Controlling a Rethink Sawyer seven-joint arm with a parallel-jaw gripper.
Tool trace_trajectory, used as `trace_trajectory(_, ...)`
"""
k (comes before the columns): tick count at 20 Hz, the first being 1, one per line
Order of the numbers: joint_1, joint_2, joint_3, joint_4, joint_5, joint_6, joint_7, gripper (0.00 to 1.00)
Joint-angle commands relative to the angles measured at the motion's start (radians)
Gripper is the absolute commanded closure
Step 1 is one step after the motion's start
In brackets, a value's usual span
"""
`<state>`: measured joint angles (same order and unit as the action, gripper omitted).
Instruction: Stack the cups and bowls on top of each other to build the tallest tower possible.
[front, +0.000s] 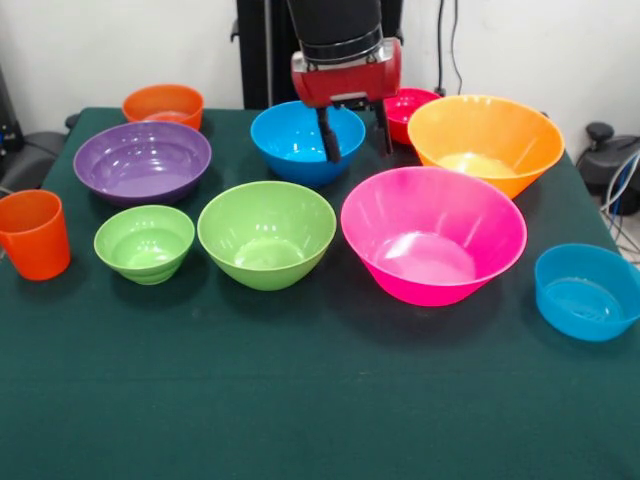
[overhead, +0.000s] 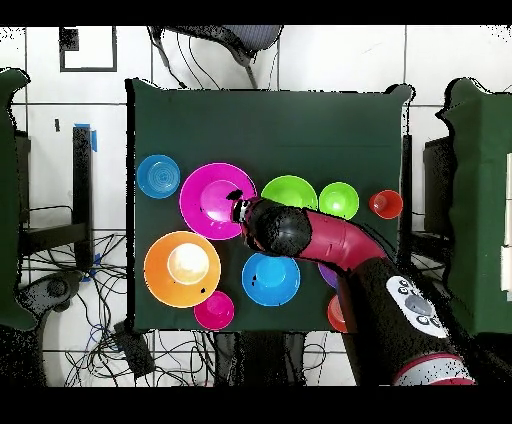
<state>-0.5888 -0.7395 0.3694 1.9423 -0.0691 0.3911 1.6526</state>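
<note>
All bowls and the cup stand apart on the green table (front: 300, 400); nothing is stacked. The orange cup (front: 33, 234) is at the far left. Beside it are the small green bowl (front: 144, 242), medium green bowl (front: 266, 232) and large pink bowl (front: 432, 235). Behind them are the small orange bowl (front: 163, 104), purple bowl (front: 142, 160), blue bowl (front: 300, 140), small red bowl (front: 410, 108) and large orange bowl (front: 485, 140). A small blue bowl (front: 585, 292) sits at the right. My gripper (front: 355, 132) is open and empty, hanging above the pink bowl's left rim.
In the overhead view my arm (overhead: 330, 240) covers part of the purple bowl (overhead: 328, 275) and the small orange bowl (overhead: 336, 315). The gripper (overhead: 240, 212) is at the pink bowl's (overhead: 210, 198) rim. Cables lie on the floor around the table.
</note>
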Motion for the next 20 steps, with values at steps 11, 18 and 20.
trace_trajectory(11, 0.010, 0.209, -0.009, -0.040, -0.117, -0.113, 0.041, 0.00)
trace_trajectory(18, -0.007, 0.252, -0.026, -0.076, -0.174, -0.118, 0.016, 0.00)
trace_trajectory(20, -0.001, 0.236, -0.046, -0.086, -0.193, -0.093, 0.007, 0.00)
